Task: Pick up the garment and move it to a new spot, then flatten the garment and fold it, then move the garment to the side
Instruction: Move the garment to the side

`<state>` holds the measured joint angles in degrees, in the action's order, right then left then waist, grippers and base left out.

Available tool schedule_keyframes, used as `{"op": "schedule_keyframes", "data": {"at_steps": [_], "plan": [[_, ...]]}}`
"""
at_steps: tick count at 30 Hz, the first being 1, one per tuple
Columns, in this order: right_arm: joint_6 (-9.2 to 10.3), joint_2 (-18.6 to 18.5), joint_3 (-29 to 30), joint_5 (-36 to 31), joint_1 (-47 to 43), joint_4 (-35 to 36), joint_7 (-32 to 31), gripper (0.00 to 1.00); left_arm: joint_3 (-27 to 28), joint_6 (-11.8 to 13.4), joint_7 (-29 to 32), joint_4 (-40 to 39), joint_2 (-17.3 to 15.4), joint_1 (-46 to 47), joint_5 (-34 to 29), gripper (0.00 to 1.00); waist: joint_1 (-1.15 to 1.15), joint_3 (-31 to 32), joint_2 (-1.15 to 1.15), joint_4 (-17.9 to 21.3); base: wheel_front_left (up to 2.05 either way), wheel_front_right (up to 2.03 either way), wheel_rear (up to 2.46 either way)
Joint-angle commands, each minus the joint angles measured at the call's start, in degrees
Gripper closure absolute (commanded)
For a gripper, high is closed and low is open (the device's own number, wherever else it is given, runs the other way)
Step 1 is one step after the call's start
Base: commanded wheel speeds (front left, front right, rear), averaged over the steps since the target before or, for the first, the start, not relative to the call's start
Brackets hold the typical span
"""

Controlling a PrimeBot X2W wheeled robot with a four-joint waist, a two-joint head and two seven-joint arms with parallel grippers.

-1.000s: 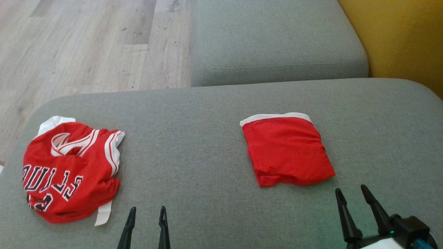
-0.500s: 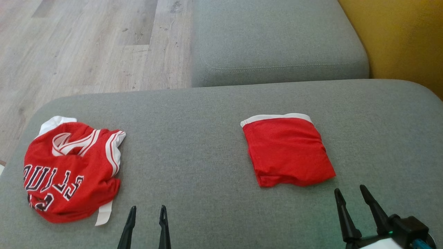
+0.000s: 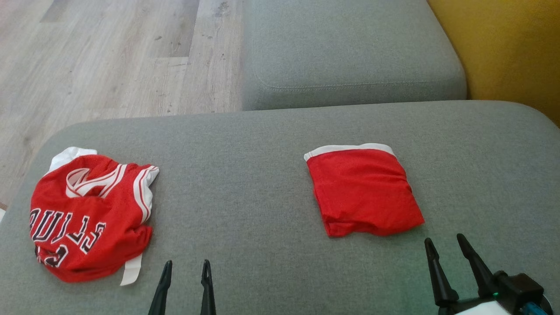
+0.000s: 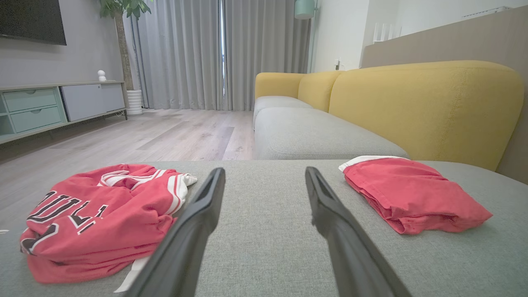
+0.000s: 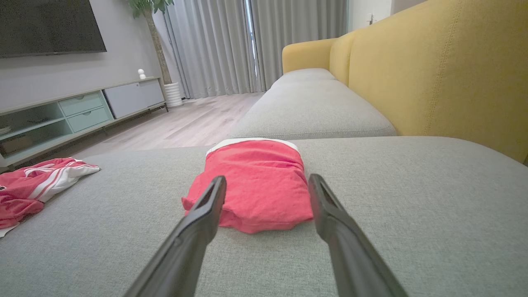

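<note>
Crumpled jersey: a red mesh basketball jersey with white trim and dark lettering (image 3: 89,218) lies bunched in a heap at the left end of the wide grey fabric seat cushion (image 3: 245,175). A white strip trails from its near edge.
Folded garment: a red cloth garment with a white band on its far edge (image 3: 363,192), folded into a compact rectangle, lies flat on the same cushion, right of centre and well apart from the jersey.
Left gripper (image 3: 187,262): fingers spread, holding nothing, over bare cushion between the two garments, nearer the jersey.
Right gripper (image 3: 444,238): fingers spread, empty, just short of the folded garment's near edge, pointing at it without touching.
Surroundings: a second grey cushion (image 3: 350,48) lies beyond, a mustard-yellow backrest (image 3: 512,48) to the right, and pale wood-plank floor (image 3: 109,57) at far left.
</note>
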<state>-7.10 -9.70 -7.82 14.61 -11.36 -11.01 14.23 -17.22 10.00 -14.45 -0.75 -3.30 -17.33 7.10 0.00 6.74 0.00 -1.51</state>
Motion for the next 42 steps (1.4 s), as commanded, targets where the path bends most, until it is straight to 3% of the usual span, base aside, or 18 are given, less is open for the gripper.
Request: {"op": "schedule_keyframes", "data": {"at_steps": [1,13,24,34,42], "plan": [[-0.39,-0.7,-0.77,-0.05,1.88,1.62,0.76,0.0,1.35,-0.19,-0.55,-2.18,0.42,2.72,0.09,0.0,0.0,-0.06,0.0,-0.01,0.0,0.0,0.0],[-0.39,-1.46,-1.08,0.39,2.97,1.2,0.76,0.0,0.09,0.49,-0.55,-2.88,0.42,3.54,0.26,0.0,0.0,-2.44,0.0,-0.38,0.0,0.0,0.0],[-0.39,-3.84,-1.46,1.78,11.24,-5.42,0.47,0.0,-1.59,0.14,-0.55,-2.72,0.42,5.89,0.13,0.0,0.0,-7.16,0.0,-0.74,0.0,0.0,0.0],[-0.39,-8.27,-2.46,8.09,26.13,-11.62,-12.21,0.0,-4.04,-0.25,-0.55,-2.29,0.42,11.38,0.02,0.0,0.0,-14.45,0.0,-2.5,0.0,0.0,0.0],[-0.39,-10.53,-3.01,11.26,31.26,-17.38,-18.94,0.0,-5.57,-0.08,-0.55,-1.26,0.42,13.94,-0.2,0.0,0.0,-16.99,0.0,-4.39,0.0,0.0,0.0]]}}
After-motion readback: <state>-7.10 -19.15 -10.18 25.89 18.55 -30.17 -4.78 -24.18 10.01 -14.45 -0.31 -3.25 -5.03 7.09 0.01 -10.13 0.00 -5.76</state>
